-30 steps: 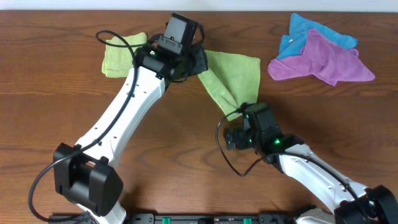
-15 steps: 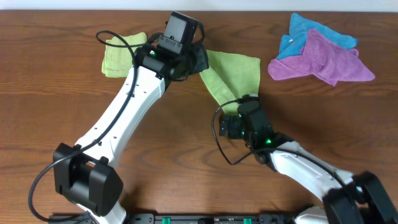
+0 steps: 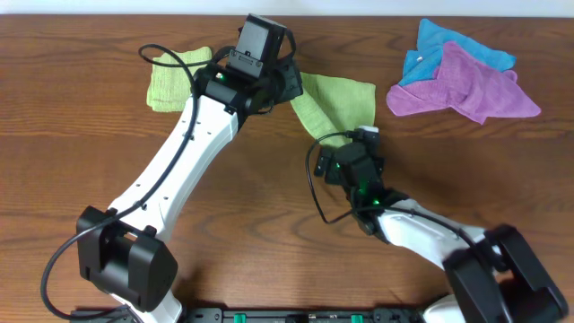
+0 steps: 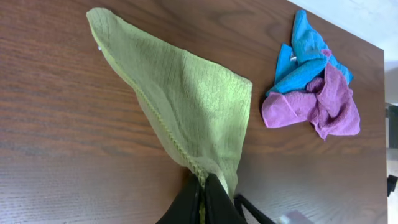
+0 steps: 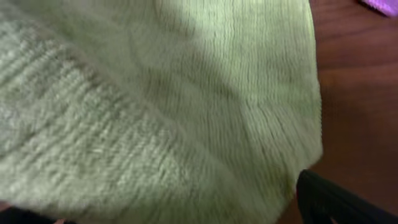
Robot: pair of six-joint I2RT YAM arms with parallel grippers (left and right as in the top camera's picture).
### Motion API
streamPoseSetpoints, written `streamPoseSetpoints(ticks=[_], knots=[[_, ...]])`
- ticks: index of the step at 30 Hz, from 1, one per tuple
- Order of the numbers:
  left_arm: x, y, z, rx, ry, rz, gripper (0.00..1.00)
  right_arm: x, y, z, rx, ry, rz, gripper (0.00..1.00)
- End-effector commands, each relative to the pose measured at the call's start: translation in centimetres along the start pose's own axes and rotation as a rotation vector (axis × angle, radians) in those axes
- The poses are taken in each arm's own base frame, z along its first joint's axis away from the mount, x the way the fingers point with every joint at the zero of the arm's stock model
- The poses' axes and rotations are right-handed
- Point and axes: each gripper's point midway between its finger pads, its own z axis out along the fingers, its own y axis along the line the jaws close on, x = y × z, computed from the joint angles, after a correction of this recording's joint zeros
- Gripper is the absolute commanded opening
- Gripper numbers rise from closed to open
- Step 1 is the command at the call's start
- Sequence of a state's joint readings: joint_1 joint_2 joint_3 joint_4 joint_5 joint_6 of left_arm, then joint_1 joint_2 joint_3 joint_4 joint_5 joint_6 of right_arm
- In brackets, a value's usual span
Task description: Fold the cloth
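Noted white shells on left arm point(image 3: 179, 154) and right arm point(image 3: 421, 235), with black joint housings. Recorded boxy black wrist unit point(image 3: 262, 40) on left. Noted blocky black shoulder housing point(image 3: 126, 260) at left base. Found thin black cable point(image 3: 161, 54) looped beside left wrist, another point(image 3: 314, 193) beside right. Logged small green lights point(image 3: 360, 191) at both wrists. Saw matte black fingers point(image 4: 185, 204), tapered to narrow tips.

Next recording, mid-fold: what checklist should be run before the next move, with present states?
1. Left gripper shut on the light yellow-green microfibre cloth: ok.
2. Right gripper holding the cloth: no; cloth fills its wrist view.
3. Cloth lying flat: not ok; drawn into a creased triangle.
4. Crumpled purple cloth and blue cloth clear of it: ok.
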State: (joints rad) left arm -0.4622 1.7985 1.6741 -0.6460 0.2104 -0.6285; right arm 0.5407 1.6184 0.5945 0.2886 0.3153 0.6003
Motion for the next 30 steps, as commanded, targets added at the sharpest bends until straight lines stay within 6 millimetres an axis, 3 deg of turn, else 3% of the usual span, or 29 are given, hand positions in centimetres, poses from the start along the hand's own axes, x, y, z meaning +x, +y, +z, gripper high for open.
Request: streamPoseSetpoints(ticks=[1,6,10,14,18,21,22,24,26,27,28,29,30], knots=[[-0.4,-1.3,-1.0,0.043,-0.009,0.003,0.06,1.4,-1.0,1.3,0.053,0.008,0.001,0.99],[-0.4,-1.3,-1.0,0.044,-0.008,0.003,0.06,2.0,-1.3,1.9,0.066,0.016,-0.012,0.99],[-0.7,-1.4,-1.0,0.049,-0.021,0.006,0.06,1.5,-2.3,1.5,0.121,-0.005,-0.027,0.71],[-1.2,-1.9,-1.0,0.066,-0.042,0.01,0.06,1.7,-3.0,1.1,0.156,0.011,-0.077,0.54],[-1.8,-2.3,-1.1,0.084,-0.064,0.015,0.06,3.2,-4.2,0.7,0.201,0.078,-0.109,0.48],[-2.0,-2.6,-1.1,0.093,-0.075,0.017,0.06,4.1,-4.9,0.5,0.228,0.119,-0.128,0.55],[-2.1,-2.6,-1.1,0.095,-0.076,0.018,0.06,4.3,-5.1,0.5,0.232,0.125,-0.132,0.52],[-2.1,-2.6,-1.1,0.092,-0.078,0.018,0.06,4.2,-5.2,0.4,0.242,0.121,-0.135,0.41],[-2.1,-2.5,-1.1,0.092,-0.078,0.018,0.06,3.9,-5.5,0.4,0.26,0.103,-0.135,0.19],[-2.1,-2.5,-1.1,0.092,-0.078,0.018,0.06,3.7,-5.5,0.4,0.264,0.097,-0.135,0.13],[-2.1,-2.5,-1.1,0.092,-0.078,0.018,0.06,3.5,-5.6,0.4,0.267,0.089,-0.134,0.18],[-2.1,-2.5,-1.1,0.092,-0.077,0.018,0.06,3.4,-5.6,0.4,0.268,0.083,-0.133,0.37],[-2.0,-2.5,-1.1,0.09,-0.076,0.018,0.06,3.3,-5.5,0.4,0.265,0.081,-0.135,0.29]])
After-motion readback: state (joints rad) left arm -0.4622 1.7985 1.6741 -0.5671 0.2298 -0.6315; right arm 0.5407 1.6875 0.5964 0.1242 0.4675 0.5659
